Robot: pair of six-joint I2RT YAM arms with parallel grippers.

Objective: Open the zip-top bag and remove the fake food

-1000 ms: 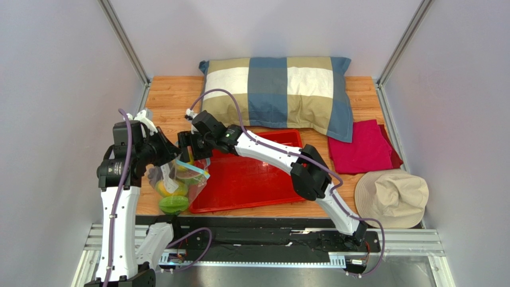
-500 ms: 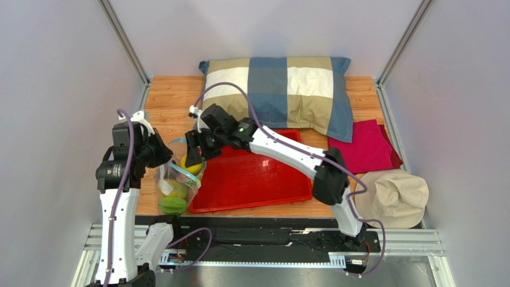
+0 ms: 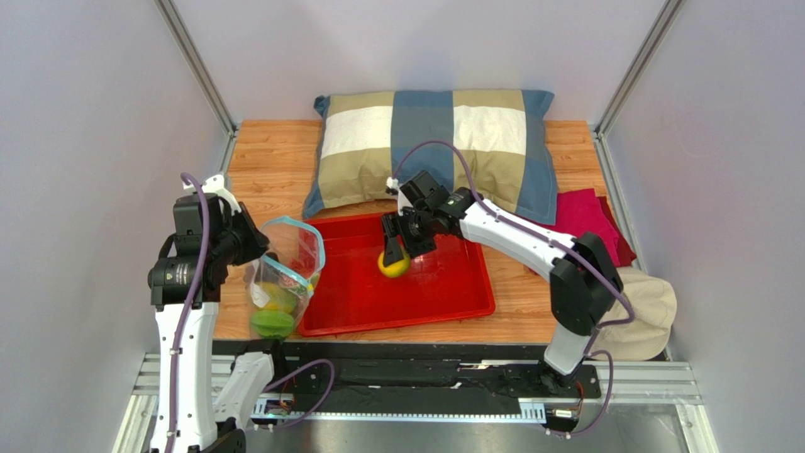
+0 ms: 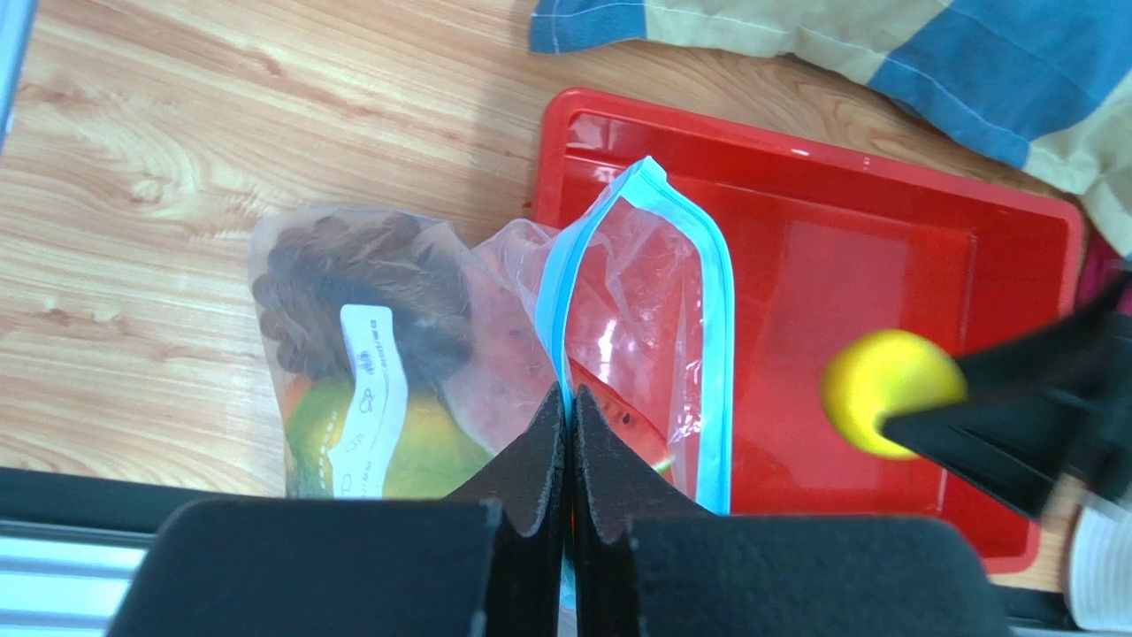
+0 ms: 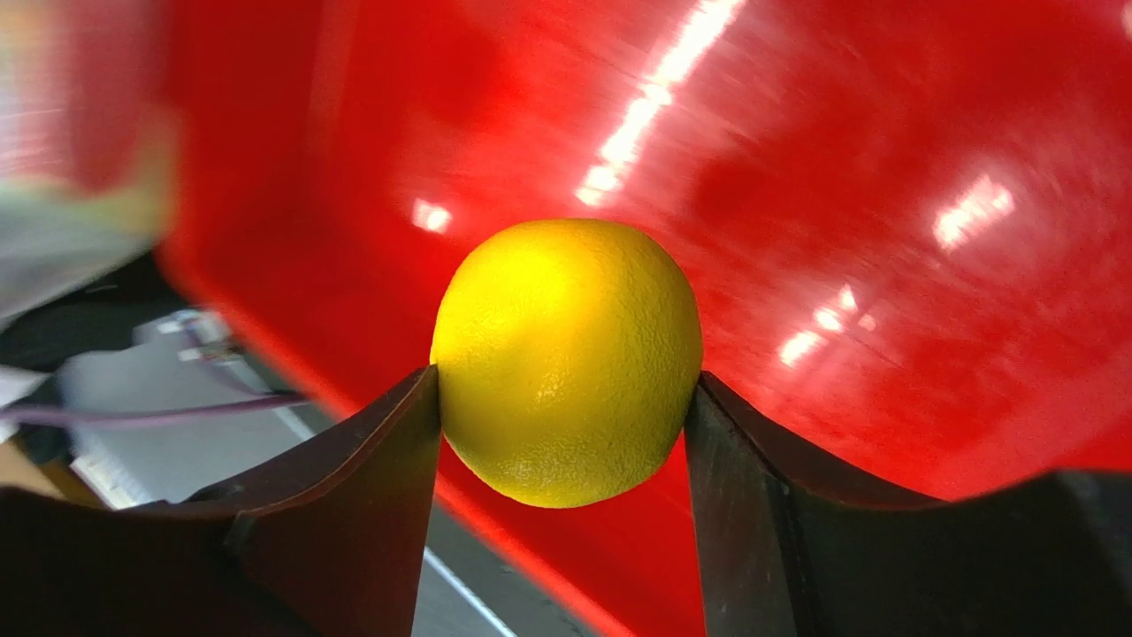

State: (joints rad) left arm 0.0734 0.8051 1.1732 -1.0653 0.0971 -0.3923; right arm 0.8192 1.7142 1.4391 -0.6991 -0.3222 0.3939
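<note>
A checked pillow (image 3: 444, 142) lay at the back of the wooden surface (image 3: 269, 156), with a red tray (image 3: 444, 293) before it. A magenta cloth (image 3: 576, 231) and a beige hat (image 3: 642, 311) lay to the right.

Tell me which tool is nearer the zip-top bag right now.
Left. The left tool is shut on the rim of the zip-top bag at its open mouth. The right tool is apart from the bag, over the red tray, gripping the yellow citrus.

Robot lab test cell: plain grey walls (image 3: 85, 113), aluminium frame rails (image 3: 194, 61), wooden tabletop (image 3: 269, 160).
</note>
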